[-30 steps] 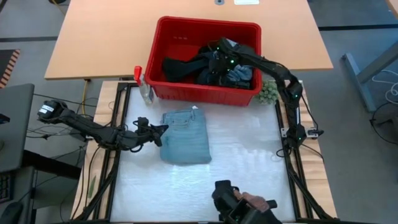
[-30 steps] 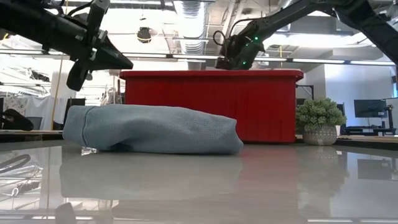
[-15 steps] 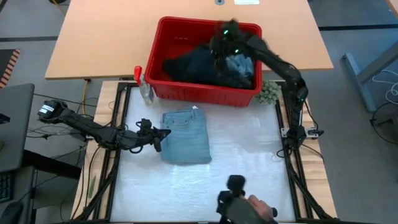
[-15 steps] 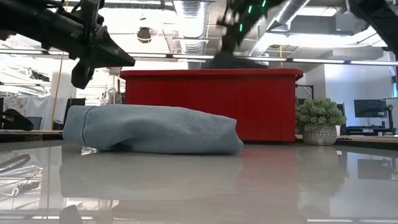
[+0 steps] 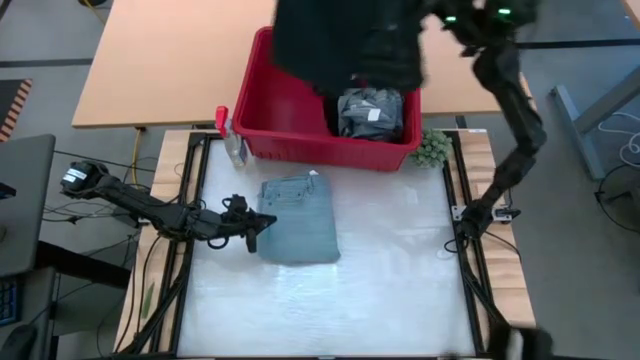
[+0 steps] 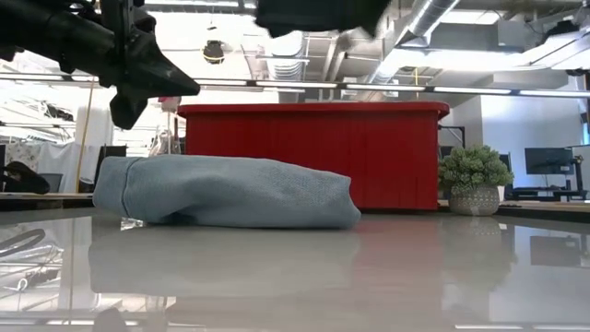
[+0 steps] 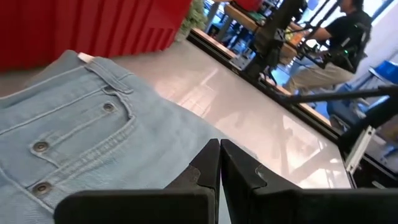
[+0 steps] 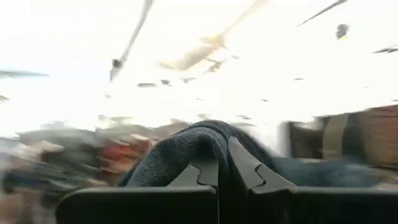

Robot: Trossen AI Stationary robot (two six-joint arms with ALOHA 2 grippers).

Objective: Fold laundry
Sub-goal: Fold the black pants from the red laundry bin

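- Since the earlier frame, the dark garment (image 5: 345, 45) has risen out of the red basket (image 5: 262, 128); it now hangs high above the basket's far half, hiding that part from the high view.
- Right gripper (image 8: 222, 167): raised well above the basket, fingers closed on a fold of the dark garment, as the right wrist view shows. Its arm has swung up from inside the basket towards the picture's upper right.
- Low view: only the bottom edge of the dark garment (image 6: 318, 16) shows, clear of the basket's rim.
- Basket contents now exposed: one grey bundle (image 5: 370, 112) with a small pale tag, lying at the basket's right end against the near wall. Bare red floor shows on the left of the basket.
- Folded light blue jeans (image 5: 298, 220) lie flat on the desk (image 5: 400, 280), just in front of the basket and unmoved. Left wrist view shows their waistband, rivets and pocket.
- Left gripper (image 5: 262, 219): fingers closed on nothing, held well above the desk at the jeans' left edge, clear of the cloth. Position matches the earlier frame.
- Outside the basket: a small spray bottle (image 5: 230, 138) with a red top stands at its left near corner; a green potted plant (image 5: 433, 148) sits at its right near corner.
- A person (image 7: 339, 43) is visible beyond the desk in the left wrist view.
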